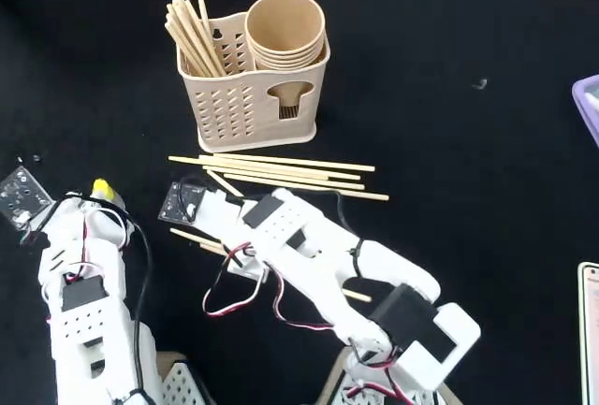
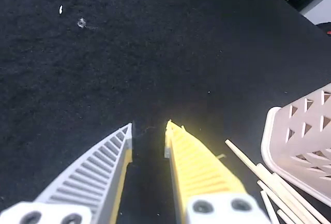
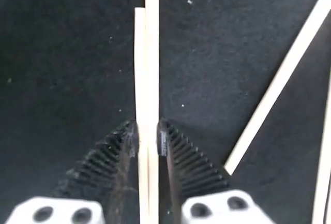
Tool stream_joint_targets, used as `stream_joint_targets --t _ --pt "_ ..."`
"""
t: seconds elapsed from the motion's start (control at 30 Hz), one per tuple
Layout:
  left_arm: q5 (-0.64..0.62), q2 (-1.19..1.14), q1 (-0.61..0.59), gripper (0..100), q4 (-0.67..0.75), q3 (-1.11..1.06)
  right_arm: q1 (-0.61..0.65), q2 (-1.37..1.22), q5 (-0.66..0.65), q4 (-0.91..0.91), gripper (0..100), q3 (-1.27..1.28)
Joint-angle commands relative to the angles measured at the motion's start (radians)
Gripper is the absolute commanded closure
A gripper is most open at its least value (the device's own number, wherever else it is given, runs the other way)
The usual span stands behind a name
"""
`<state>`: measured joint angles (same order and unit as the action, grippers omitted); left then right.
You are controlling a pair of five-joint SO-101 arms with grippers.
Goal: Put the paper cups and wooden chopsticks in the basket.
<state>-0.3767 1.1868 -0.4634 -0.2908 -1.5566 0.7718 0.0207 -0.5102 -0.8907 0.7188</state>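
Note:
A beige slotted basket (image 1: 248, 106) stands at the back of the black table. It holds a stack of paper cups (image 1: 285, 26) in one compartment and several wooden chopsticks (image 1: 192, 36) in the other. More loose chopsticks (image 1: 281, 173) lie in front of it. My right gripper (image 3: 147, 131) is shut on two chopsticks (image 3: 151, 53) lying side by side on the cloth, with another chopstick (image 3: 279, 84) beside them. The right arm (image 1: 281, 237) covers that spot from above. My left gripper (image 2: 149, 125) hovers slightly open and empty at the near left, with the basket (image 2: 305, 141) and chopstick ends (image 2: 258, 175) off to one side.
A purple container (image 1: 588, 106) pokes in at the right edge, and a white object (image 1: 590, 330) lies lower on that edge. A small speck (image 1: 479, 83) sits on the cloth right of the basket. The table's right half is bare black cloth.

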Motion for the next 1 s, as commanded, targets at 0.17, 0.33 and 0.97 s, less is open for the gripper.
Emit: stream_joint_targets --t 0.17,0.33,0.97 --pt "-0.011 0.015 -0.013 88 0.018 0.025 -0.071 0.334 0.008 -0.127 98.8 -0.039" --pt "-0.011 0.015 -0.008 88 0.020 0.025 -0.138 0.549 0.029 -0.152 98.8 -0.051" --pt "-0.014 0.014 -0.015 88 0.101 -0.010 0.057 0.369 0.190 0.000 77.3 0.130"
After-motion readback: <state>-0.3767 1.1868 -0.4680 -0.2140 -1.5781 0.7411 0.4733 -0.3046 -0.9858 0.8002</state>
